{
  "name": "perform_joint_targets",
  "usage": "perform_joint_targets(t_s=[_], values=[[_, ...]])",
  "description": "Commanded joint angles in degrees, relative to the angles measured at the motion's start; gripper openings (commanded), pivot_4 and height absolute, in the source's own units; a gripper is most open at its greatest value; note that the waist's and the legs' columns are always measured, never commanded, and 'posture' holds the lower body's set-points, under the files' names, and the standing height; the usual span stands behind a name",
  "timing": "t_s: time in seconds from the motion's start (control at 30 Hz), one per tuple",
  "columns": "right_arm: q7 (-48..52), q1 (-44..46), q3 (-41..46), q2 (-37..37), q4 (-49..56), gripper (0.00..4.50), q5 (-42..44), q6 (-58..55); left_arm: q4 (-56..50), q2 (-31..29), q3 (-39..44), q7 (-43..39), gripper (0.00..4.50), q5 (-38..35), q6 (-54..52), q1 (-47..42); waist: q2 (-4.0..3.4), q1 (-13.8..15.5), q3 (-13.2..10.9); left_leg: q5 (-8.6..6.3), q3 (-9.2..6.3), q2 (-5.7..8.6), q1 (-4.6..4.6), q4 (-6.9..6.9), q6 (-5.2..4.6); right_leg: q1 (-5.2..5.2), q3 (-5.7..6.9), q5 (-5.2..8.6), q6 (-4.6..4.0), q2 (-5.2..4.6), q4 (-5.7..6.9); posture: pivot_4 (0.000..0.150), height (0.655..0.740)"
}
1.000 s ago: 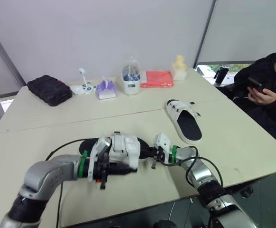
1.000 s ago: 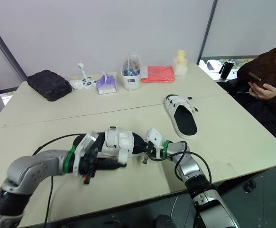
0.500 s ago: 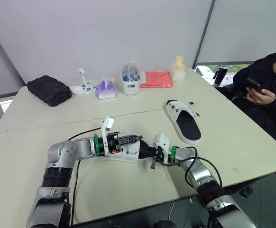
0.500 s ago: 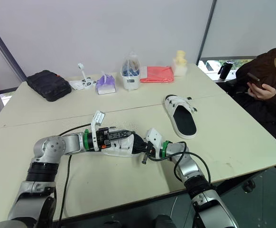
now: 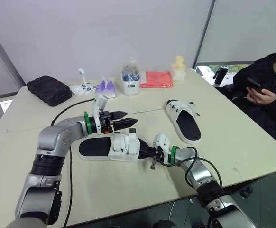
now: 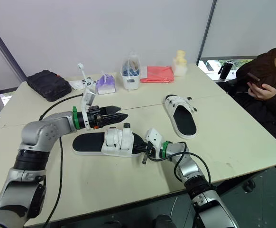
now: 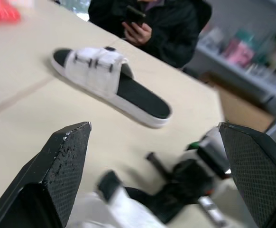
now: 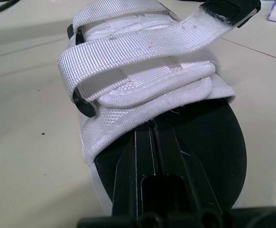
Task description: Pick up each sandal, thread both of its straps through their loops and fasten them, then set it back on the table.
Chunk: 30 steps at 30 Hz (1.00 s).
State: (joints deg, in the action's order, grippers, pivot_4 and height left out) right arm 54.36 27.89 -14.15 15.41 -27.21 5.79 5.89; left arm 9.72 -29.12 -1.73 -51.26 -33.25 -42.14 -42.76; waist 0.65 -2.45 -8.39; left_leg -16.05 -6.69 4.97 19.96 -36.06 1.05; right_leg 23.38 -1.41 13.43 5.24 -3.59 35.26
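- Holding the near sandal down at its toe on the table, my right gripper rests shut on the footbed.
- My left gripper hovers above its white straps, fingers spread wide, empty.
- The far sandal lies well apart.

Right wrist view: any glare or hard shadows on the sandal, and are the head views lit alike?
Right wrist view: the near sandal is evenly lit, no glare, a soft shadow on the table beside it. Left eye view: same diffuse light; the far sandal casts a thin, faint shadow.
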Motion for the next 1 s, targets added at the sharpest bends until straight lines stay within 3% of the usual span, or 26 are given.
perform_joint_targets(t_s=[0.03,0.43,0.5,0.57,0.77,1.0], values=[[0.0,-1.8,-3.1,-0.2,-5.4,0.00,-3.8,-2.4,7.1,-0.2,-4.5,-4.5,4.45,7.7,9.4,-2.6,0.00,-0.1,0.0,0.00,0.01,0.00,0.00,0.00,0.00,0.01,0.00,0.00,0.00,0.00,0.00,0.150,0.7400],[-0.5,-2.5,-3.0,-0.3,-4.8,0.00,-3.7,-2.5,22.1,5.1,-7.7,-14.0,4.45,13.7,14.2,-7.9,0.02,-0.2,0.0,0.00,0.02,0.00,0.03,-0.02,-0.03,0.04,0.03,-0.01,0.01,0.01,0.04,0.150,0.7400],[-0.7,-2.8,-2.8,-0.1,-4.5,0.00,-3.7,-2.6,22.8,5.6,-7.4,-15.0,3.93,14.0,14.0,-8.2,0.02,-0.2,0.0,0.00,0.02,-0.01,0.04,-0.01,-0.03,0.06,0.03,-0.01,0.01,0.02,0.05,0.150,0.7400],[-0.8,-2.9,-2.8,0.0,-4.3,0.00,-3.7,-2.7,23.1,5.9,-7.2,-15.8,3.12,14.1,13.6,-8.4,0.02,-0.2,0.0,0.00,0.01,-0.02,0.04,-0.01,-0.03,0.08,0.03,-0.01,0.01,0.02,0.08,0.150,0.7400],[-1.0,-3.0,-2.7,0.0,-4.2,0.00,-3.7,-2.7,22.3,5.8,-7.3,-17.3,0.04,14.5,12.6,-8.1,0.02,-0.1,0.0,0.00,0.00,-0.01,0.04,-0.02,-0.03,0.07,0.02,-0.01,0.01,0.02,0.10,0.150,0.7400],[-1.2,-3.0,-2.8,-0.2,-4.4,0.00,-3.7,-2.6,19.7,6.1,-0.4,-16.0,0.04,8.9,8.6,-11.0,0.02,-0.1,0.0,0.00,-0.02,-0.01,0.05,-0.03,-0.03,0.08,0.02,-0.01,0.01,0.02,0.11,0.150,0.7400]])
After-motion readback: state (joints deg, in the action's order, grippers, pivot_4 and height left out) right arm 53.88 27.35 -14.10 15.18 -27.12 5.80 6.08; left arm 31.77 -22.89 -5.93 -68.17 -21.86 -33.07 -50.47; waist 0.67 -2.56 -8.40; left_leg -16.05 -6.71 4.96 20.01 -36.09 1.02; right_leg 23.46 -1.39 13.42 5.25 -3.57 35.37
